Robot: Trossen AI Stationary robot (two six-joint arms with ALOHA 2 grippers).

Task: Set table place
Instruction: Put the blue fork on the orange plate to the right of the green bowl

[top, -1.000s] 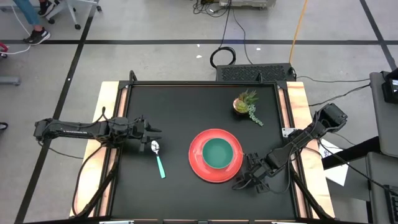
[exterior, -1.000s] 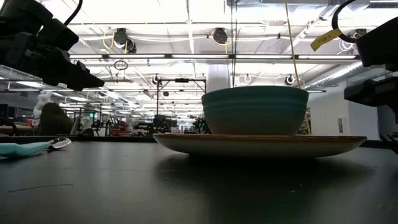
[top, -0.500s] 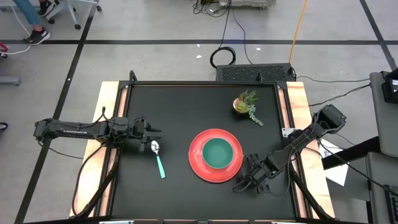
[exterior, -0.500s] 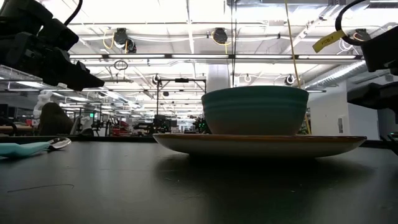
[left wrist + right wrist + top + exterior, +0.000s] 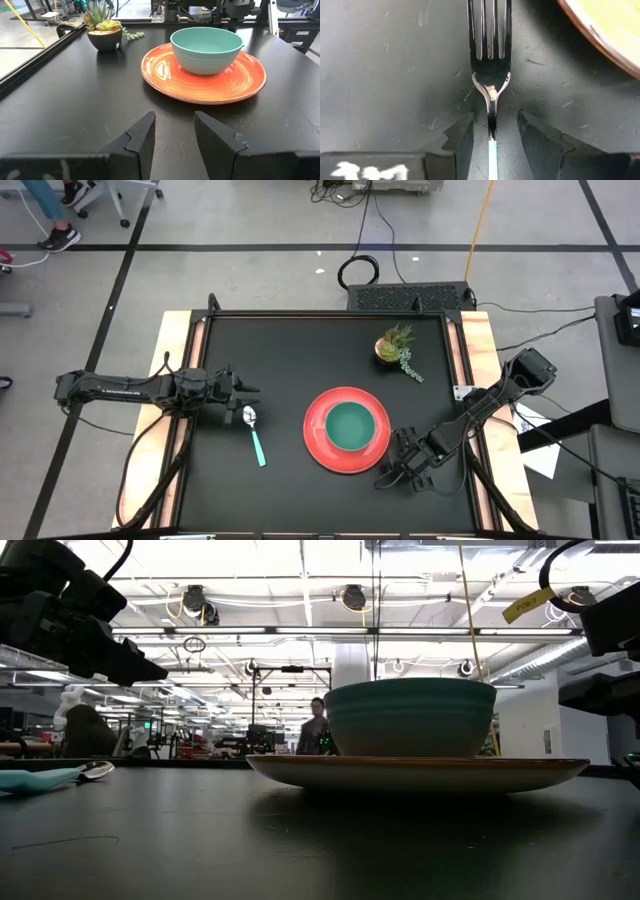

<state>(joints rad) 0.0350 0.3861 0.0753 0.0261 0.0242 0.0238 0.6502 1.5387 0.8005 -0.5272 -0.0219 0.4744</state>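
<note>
- Metal fork with a teal handle [image 5: 490,75] lies flat on the matte-black square table [image 5: 290,360]. Its narrow neck runs between the right pincer's [image 5: 491,122] two dark fingers, and its tines point away ahead of the pincer.
- That right pincer is partly spread, with a slim gap on each side of the neck. It straddles the fork rather than pinching it.
- The step looks like placing the fork beside the round red plate [image 5: 318,442], whose rim sits just off to one side of the tines.
- To do it well, I would lift the pincer straight up. That way neither finger drags the neck or swings the tines against the rim.
- The left pincer [image 5: 174,131] waits with its fingers apart and holding nothing. The plate lies ahead of it.
- A teal-handled metal spoon [image 5: 255,435] lies just beside that pincer in the overhead view.
- The plate carries a smaller teal bowl [image 5: 349,425] at its middle, and the bowl looks empty.
- A small dark pot [image 5: 392,348] holding a green plant stands well beyond the plate and plays no part in the setting.
</note>
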